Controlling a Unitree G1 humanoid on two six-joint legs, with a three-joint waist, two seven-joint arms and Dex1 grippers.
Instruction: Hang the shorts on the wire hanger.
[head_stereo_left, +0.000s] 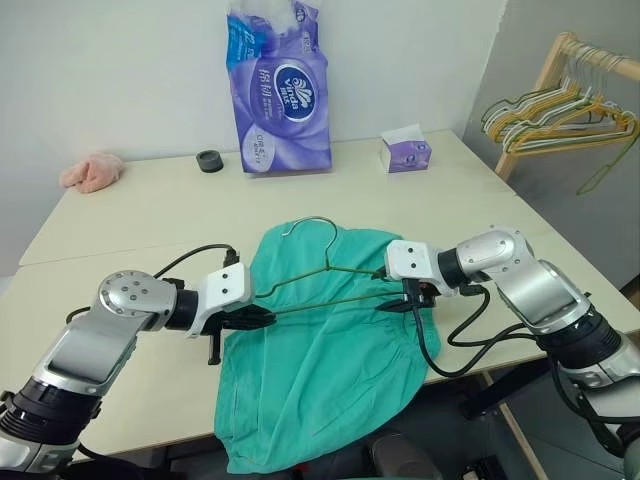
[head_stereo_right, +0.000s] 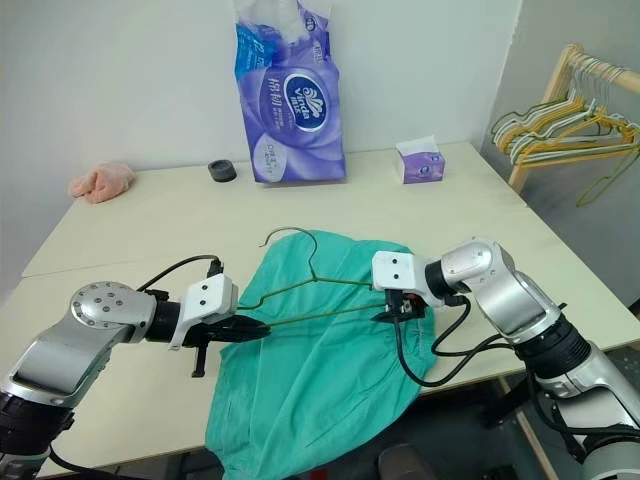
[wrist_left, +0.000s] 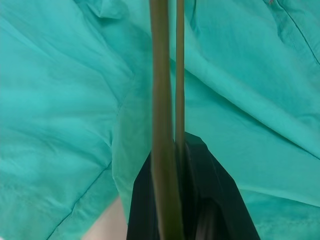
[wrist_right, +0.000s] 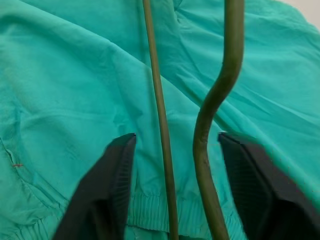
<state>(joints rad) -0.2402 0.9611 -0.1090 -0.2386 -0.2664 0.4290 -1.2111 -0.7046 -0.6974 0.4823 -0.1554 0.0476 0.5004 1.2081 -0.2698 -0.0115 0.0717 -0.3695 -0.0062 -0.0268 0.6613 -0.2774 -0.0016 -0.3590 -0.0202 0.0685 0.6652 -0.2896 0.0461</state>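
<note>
Your shorts (head_stereo_left: 320, 350) are spread on the near part of the table (head_stereo_left: 150, 210), teal fabric bunched and creased, with the lower edge spilling over the table's front edge. The wire hanger (head_stereo_left: 330, 275) lies across them, hook (head_stereo_left: 310, 225) pointing toward the far side of the table.

Look at your left gripper (head_stereo_left: 262, 318): it's pinched tight on the hanger's left corner, the two wires running straight out between its black fingers (wrist_left: 210, 200), with the shorts right beneath. In the left wrist view the wires sit close together, one thick and near, one thin.

Your right gripper (head_stereo_left: 415, 298) is at the hanger's other end, over the right side of the shorts. Its fingers (wrist_right: 112, 190) stand apart, and both wires pass through the gap between them, the bent one nearer the other finger. You're around the wire there, not clamped on it; neither pad touches it in the right wrist view. The gathered waistband (wrist_right: 150, 215) shows just under those fingers.

Further back on the table stand a purple tissue pack (head_stereo_left: 280, 90), a small tissue box (head_stereo_left: 405, 153), a black ring (head_stereo_left: 209, 161) and a pink cloth (head_stereo_left: 92, 171). Off to your right, a wooden rack (head_stereo_left: 560, 80) carries bunched hangers (head_stereo_left: 560, 120).
</note>
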